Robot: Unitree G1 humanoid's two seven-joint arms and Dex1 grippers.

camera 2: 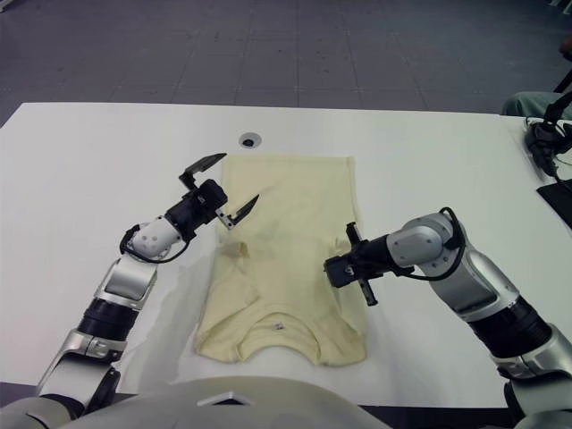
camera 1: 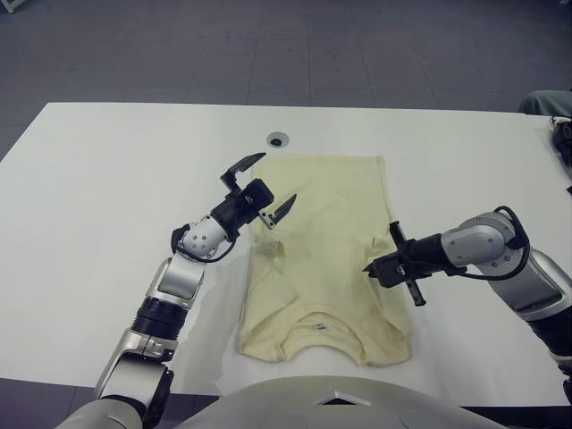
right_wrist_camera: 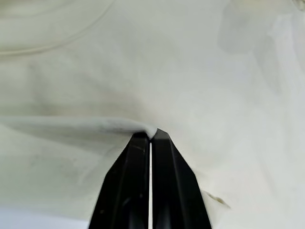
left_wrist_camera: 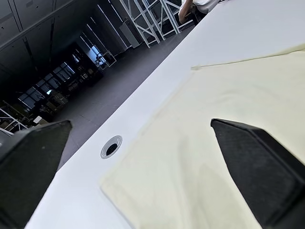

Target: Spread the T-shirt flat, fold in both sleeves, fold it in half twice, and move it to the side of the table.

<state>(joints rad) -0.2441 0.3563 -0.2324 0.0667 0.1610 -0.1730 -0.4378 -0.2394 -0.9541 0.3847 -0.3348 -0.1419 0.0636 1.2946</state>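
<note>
A pale yellow T-shirt point(camera 1: 326, 232) lies on the white table point(camera 1: 107, 179) with its collar point(camera 1: 315, 323) toward me and both sleeves folded in. My left gripper point(camera 1: 275, 179) hovers open above the shirt's left edge, and its wrist view shows its two fingers point(left_wrist_camera: 257, 162) spread wide over the cloth point(left_wrist_camera: 214, 95). My right gripper point(camera 1: 368, 268) is low at the shirt's right edge. It is shut, with a small ridge of fabric pinched at its tips point(right_wrist_camera: 150, 136).
A round cable hole point(camera 1: 278, 138) sits in the table just beyond the shirt's far left corner. Dark cables and gear point(camera 2: 545, 143) lie at the table's far right edge. Bare table extends to the left and right of the shirt.
</note>
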